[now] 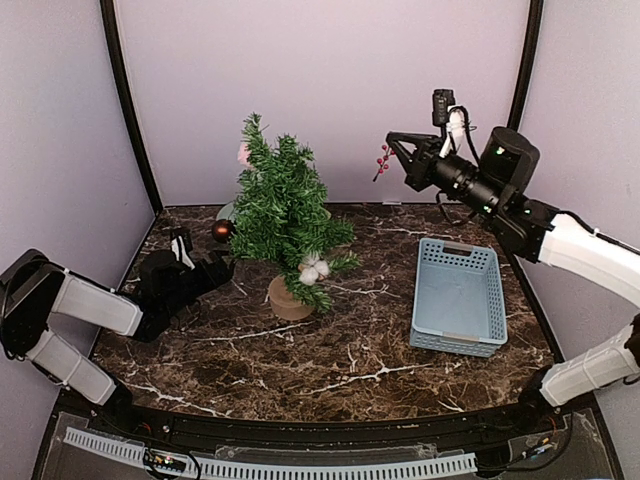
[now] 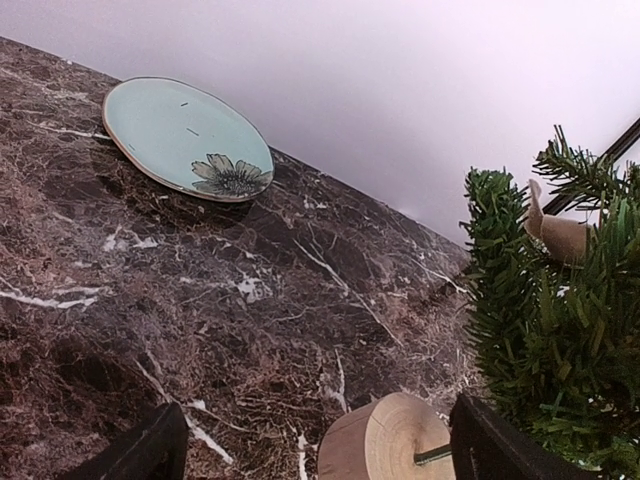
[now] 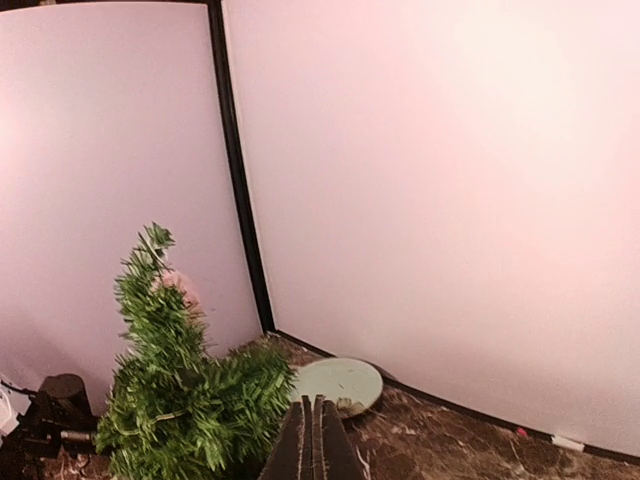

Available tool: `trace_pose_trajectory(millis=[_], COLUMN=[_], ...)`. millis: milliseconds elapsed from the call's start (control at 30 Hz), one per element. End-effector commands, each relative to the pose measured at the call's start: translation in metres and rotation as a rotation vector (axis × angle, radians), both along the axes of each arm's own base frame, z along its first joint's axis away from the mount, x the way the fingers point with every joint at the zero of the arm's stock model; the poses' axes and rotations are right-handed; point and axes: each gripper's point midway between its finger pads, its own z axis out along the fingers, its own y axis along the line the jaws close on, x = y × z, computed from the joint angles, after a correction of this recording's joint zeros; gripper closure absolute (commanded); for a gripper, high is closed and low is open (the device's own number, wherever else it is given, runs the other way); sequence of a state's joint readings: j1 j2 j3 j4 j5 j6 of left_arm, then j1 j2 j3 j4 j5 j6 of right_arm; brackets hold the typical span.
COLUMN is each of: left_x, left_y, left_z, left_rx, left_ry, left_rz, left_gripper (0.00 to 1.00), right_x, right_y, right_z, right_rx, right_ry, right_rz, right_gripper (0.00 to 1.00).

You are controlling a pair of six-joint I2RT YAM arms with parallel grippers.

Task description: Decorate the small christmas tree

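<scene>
Small christmas tree (image 1: pixel 285 215) stands upright on its wooden stump (image 1: pixel 290 300), mid-table, just ahead of my left gripper (image 1: pixel 203 256) and well off to the left of and below my right gripper (image 1: pixel 392 140). On the branches: a pink ornament (image 1: pixel 243 153) near the top, white cotton puffs (image 1: pixel 314 268) low on the side away from my left gripper, and a dark ball (image 1: pixel 222 231) at the branch edge nearest my left fingers (image 2: pixel 150 455).

Left gripper: low over the table, fingers spread wide, gripping nothing. In the wrist view the stump sits just past the tips, nearer the right-hand finger.

Right gripper: raised high, fingers pressed together, pinching a red berry sprig (image 1: pixel 382 160) that hangs under the tips. My right wrist view doesn't show the sprig.

Teal plate (image 2: pixel 185 135) with a flower print lies flat ahead-left of my left gripper, by the back wall. Blue basket (image 1: pixel 460 295) sits on the table below my right gripper. All of it is on a dark marble table (image 1: pixel 330 370).
</scene>
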State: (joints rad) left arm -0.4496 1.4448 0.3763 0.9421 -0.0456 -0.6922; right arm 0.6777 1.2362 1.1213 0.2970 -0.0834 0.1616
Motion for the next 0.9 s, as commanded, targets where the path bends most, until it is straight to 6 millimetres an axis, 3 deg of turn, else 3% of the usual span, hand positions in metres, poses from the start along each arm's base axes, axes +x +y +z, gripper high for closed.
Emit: trace_pose_trajectory(millis=[0,200,367,667,867], left_x=[-0.003,-0.004,-0.004,-0.004,-0.004], left_y=[0.008,0.01,0.01,0.011,0.012], left_z=[0.009,0.009,0.008,0.011,0.011], left_rx=[0.006,0.012,0.011,0.011,0.016], left_ry=[-0.019,-0.02,-0.018,-0.032,-0.034], left_rz=[0.024,0.032,0.032,0.035,0.04], left_gripper=[0.06,0.06,0.05,0.05,0.05], right_x=[-0.017,-0.034,-0.045,-0.034,-0.029], right_y=[0.036,0.086,0.116,0.147,0.153], right_z=[0.05,0.048,0.041,0.009,-0.007], right_rx=[0.13,0.122,0.096,0.005,-0.044], right_ry=[-0.173,-0.255,-0.337,-0.392,-0.395], right_rz=[0.073,0.118,0.091,-0.04,-0.105], right_gripper=[1.0,1.0,1.0,1.0,1.0])
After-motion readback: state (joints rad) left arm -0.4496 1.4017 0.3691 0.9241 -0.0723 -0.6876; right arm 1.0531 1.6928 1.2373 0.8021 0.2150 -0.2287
